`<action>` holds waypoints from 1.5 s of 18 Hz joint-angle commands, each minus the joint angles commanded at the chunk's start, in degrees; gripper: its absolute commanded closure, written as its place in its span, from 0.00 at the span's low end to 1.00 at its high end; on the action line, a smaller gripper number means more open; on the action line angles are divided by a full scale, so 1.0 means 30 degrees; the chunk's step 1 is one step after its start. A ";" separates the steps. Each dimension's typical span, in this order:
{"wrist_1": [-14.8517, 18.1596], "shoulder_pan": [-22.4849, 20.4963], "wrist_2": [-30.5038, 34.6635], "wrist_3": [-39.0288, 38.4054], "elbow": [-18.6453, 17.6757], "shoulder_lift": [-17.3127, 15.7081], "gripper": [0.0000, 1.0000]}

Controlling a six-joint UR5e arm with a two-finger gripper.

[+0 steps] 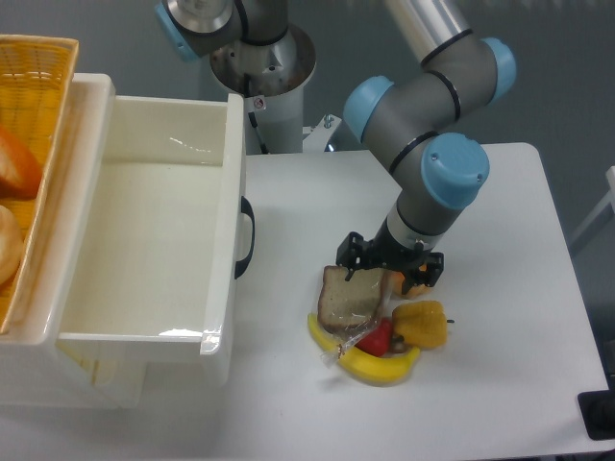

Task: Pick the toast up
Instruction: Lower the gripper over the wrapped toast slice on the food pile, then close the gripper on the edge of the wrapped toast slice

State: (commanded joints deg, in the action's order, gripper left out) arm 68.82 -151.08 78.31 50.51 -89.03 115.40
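A slice of grey-brown toast [350,301] in clear crinkly wrap lies flat on a white table [500,365], directly below and slightly left of the claw [389,272]. The claw hangs over the toast's top edge, its dark fingers spread apart with nothing between them, one finger at the toast's upper left corner and the other near its upper right corner; whether the tips touch the wrap cannot be told. Beneath the claw's right finger, partly hidden by it, sits a round orange bun [417,282]. Below the claw, a yellow pepper [421,325] lies beside the toast's right edge, a small red piece [378,339] peeks from under the toast's lower corner, and a banana [370,366] curves beneath them all, touching the wrap. The grey arm with blue joint caps [437,144] rises up and back from the claw toward the top of the view. Well to the left of the claw stands a large white bin [154,230] with a dark handle [246,236] on its near wall. Farther left, at the frame's edge, is a yellow wicker basket [43,86] holding orange-brown bread. Behind the table, up and left of the claw, stands a grey metal post [259,67] against a dull blue-grey wall.
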 joint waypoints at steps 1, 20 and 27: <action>0.0000 -0.0088 -0.0029 0.0529 -0.0001 0.0030 0.00; -0.0059 0.0028 -0.0528 0.2263 0.0059 0.1875 0.00; -0.0029 0.0204 -0.0499 0.2292 0.0029 0.1963 0.01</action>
State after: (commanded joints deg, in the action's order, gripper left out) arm 68.73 -150.47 76.82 57.39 -88.94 121.29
